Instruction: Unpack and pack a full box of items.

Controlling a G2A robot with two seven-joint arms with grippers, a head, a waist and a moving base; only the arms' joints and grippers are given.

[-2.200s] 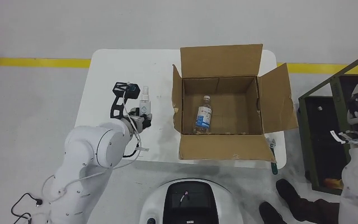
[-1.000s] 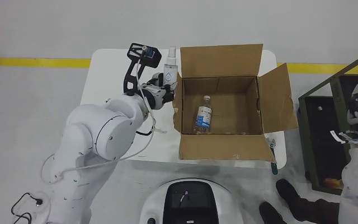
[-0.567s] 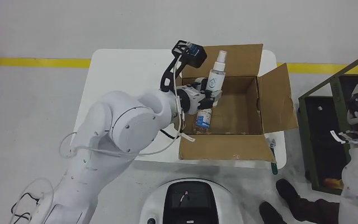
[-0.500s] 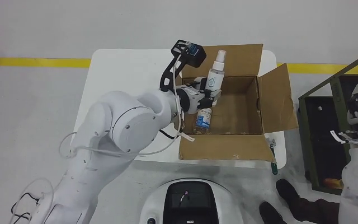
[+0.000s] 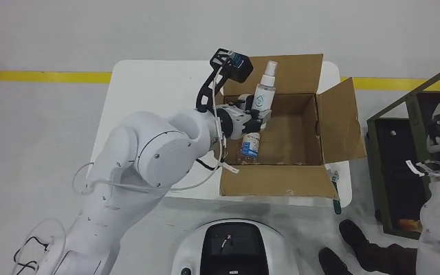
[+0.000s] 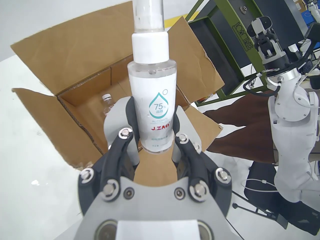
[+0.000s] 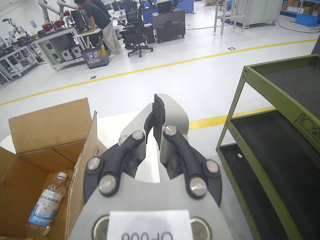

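Pinches a clear spray bottle [image 6: 151,106] low on its labelled body between the left jaws, with the white collar and clear cap pointing away from the wrist. Holds that bottle in the air over the far left part of the open cardboard box [image 5: 271,180], its cap leaning toward the far flap in the top view. Has the left arm [image 5: 158,148] stretched from the near left across the white desk [image 5: 158,89] up to the box's left wall. Shows the box on the right half of the desk, all four flaps folded outward. Shows inside it a small clear bottle [image 5: 250,142] with a blue-and-white label, lying on the floor of the box near the left wall with its white cap toward the far wall. Holds the right jaws pressed together on nothing, dark pads meeting, raised in the air off the right side of the box. Shows just beside them a green cart [image 7: 275,136] with dark shelves, standing on the floor to the right of the desk.
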